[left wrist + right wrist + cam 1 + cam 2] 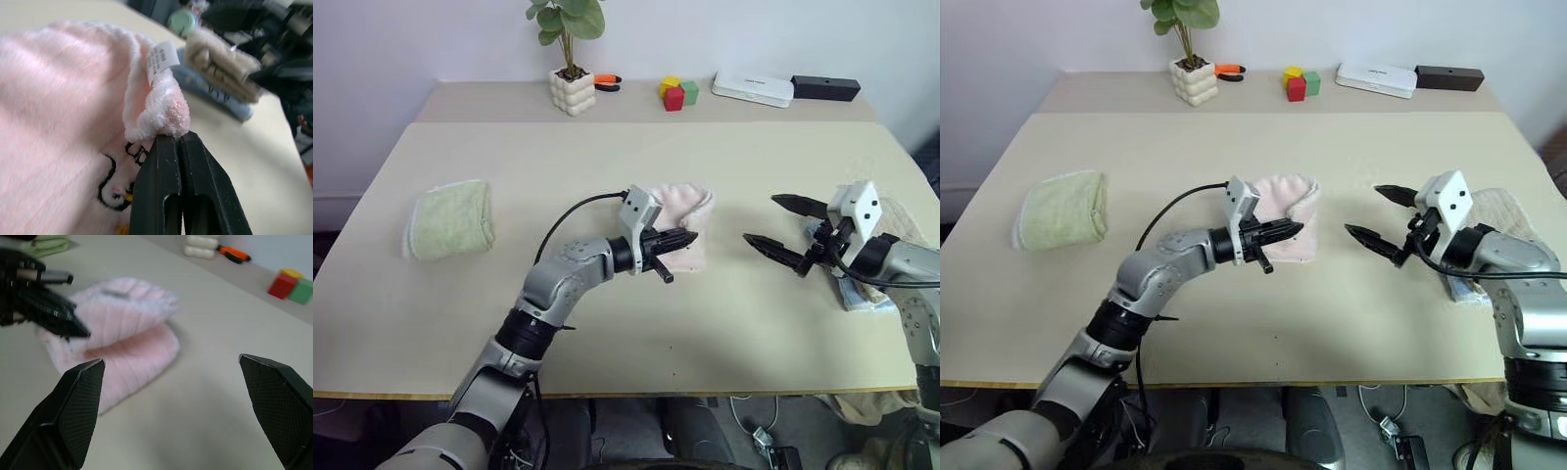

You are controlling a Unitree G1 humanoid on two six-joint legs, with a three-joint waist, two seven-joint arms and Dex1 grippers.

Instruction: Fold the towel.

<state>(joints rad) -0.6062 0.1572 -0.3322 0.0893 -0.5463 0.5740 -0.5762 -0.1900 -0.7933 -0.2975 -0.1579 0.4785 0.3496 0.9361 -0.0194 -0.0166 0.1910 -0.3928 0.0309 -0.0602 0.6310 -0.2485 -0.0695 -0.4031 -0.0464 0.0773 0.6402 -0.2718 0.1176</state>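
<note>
At mid-desk (724, 323), the left gripper (683, 238) is pressed together on a corner of the pale pink towel (685, 211), pinching the white-edged hem beside its small loop tag (163, 59) and lifting that flap over the rest of the cloth. The right gripper (781, 227) hangs to the right of the towel, spread wide and holding nothing. The grip looks shallow: if the terry slips free, the flap would likely flop back and leave a crooked fold. A folded green towel (452, 219) lies well apart at the left. At the far edge a white pot (572, 90) holds a leafy plant (567, 20).
</note>
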